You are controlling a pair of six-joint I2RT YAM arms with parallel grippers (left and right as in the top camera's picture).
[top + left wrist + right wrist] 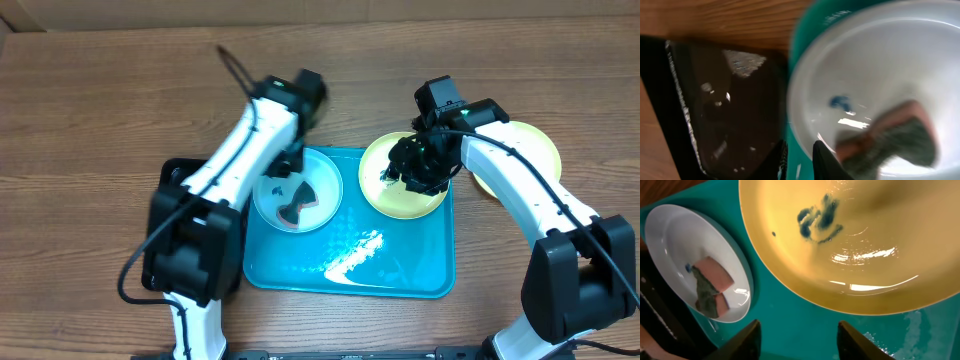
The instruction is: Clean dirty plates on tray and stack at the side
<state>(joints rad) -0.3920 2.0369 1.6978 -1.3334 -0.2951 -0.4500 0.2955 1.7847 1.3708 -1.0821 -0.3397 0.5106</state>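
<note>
Plainly, the right gripper (800, 342) gapes wide and empty over the cyan tray (400, 270), by the smudged yellow-green plate (400, 203) in the tray's upper right. The left gripper (800, 161) is parted slightly, holding nothing, at the light blue plate (322, 185), which carries a sponge (292, 207) at the tray's left.

A brown wooden table (100, 100) with long, straight grain is in view. On its left part sits a black tray (172, 178) with a glossy floor that shows small glints of light in the left wrist view. To the right of it, near but not touching, lies a sponge (293, 203) — pink on one face, dark green on the other — shaped like an hourglass.
</note>
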